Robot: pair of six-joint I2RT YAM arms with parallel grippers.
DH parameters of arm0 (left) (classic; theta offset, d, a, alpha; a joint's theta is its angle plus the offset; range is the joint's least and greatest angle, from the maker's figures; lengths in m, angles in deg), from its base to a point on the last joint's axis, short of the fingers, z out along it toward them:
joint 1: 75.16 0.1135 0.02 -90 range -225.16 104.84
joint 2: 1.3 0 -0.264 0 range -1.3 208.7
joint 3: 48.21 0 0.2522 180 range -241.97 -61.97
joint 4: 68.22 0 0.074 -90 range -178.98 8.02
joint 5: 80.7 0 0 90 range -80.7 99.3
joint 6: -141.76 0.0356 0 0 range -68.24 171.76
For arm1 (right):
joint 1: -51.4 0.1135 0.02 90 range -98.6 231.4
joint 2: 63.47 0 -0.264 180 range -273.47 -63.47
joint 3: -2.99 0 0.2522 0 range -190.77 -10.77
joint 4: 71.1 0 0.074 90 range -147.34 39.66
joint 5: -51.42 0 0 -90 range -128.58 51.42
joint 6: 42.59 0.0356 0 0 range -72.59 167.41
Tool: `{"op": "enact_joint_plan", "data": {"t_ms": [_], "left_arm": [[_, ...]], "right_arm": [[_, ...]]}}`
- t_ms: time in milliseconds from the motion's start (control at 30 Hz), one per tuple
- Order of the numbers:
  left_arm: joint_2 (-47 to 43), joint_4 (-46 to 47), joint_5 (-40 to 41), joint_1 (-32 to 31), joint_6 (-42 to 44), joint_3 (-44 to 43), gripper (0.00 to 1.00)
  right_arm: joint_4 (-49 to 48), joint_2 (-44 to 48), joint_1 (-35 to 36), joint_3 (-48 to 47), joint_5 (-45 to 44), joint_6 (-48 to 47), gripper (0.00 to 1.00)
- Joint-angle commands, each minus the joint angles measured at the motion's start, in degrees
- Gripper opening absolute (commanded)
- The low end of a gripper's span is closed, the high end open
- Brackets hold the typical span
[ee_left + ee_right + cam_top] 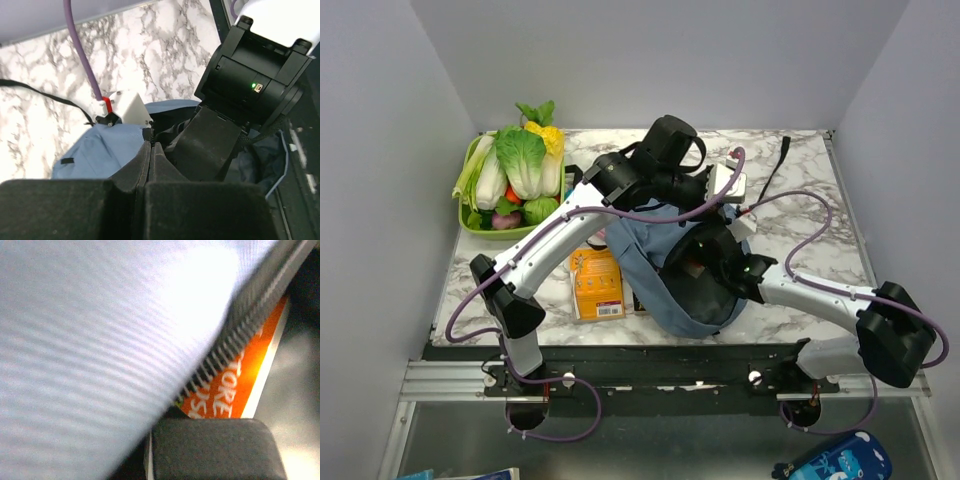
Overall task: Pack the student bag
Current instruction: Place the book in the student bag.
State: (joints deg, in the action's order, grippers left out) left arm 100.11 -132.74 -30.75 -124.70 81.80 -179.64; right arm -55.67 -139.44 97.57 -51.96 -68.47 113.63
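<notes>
Centrally on the marble table (820,175) lay the student bag (650,270), mouth open. The left gripper (150,167) was pinched shut on its zipper rim. The right gripper (712,262) reached inside beside an orange book (227,390); its jaws were closed.

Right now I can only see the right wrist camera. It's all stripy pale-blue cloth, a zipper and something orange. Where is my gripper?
Observer: From above, your right gripper sits in the open mouth of a soft dusty-blue fabric backpack on the white marble table.
Operator: Is anything holding the bag?
Observer: Yes, the left gripper is shut on the backpack's zipper edge.
Operator: Is there orange stuff outside the bag too?
Observer: A flat orange-covered book lies on the table at the backpack's left side.
</notes>
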Motion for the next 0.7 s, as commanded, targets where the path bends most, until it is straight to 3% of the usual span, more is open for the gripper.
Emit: {"op": "enact_joint_plan", "data": {"t_ms": [0,133,367,533,667], "left_arm": [[-0.6,-1.7,-3.2,-2.0,7.3,-1.0,0.0],[-1.1,-2.0,-1.3,-1.4,13.1,3.0,0.0],[-1.3,1.2,0.0,2.4,15.9,8.6,0.0],[0.4,1.5,2.0,5.9,17.1,9.0,0.0],[-0.7,6.9,5.3,6.6,16.8,13.4,0.0]], "right_arm": [[-3.2,0.4,-3.0,-4.7,-21.0,4.2,0.12],[2.6,2.0,-9.5,-6.4,-25.4,10.2,0.17],[3.5,7.9,-22.6,-5.0,-25.4,9.1,0.18],[3.2,9.5,-26.4,-3.8,-24.1,6.9,0.17],[3.5,13.6,-29.8,-0.9,-23.4,6.6,0.17]]}}
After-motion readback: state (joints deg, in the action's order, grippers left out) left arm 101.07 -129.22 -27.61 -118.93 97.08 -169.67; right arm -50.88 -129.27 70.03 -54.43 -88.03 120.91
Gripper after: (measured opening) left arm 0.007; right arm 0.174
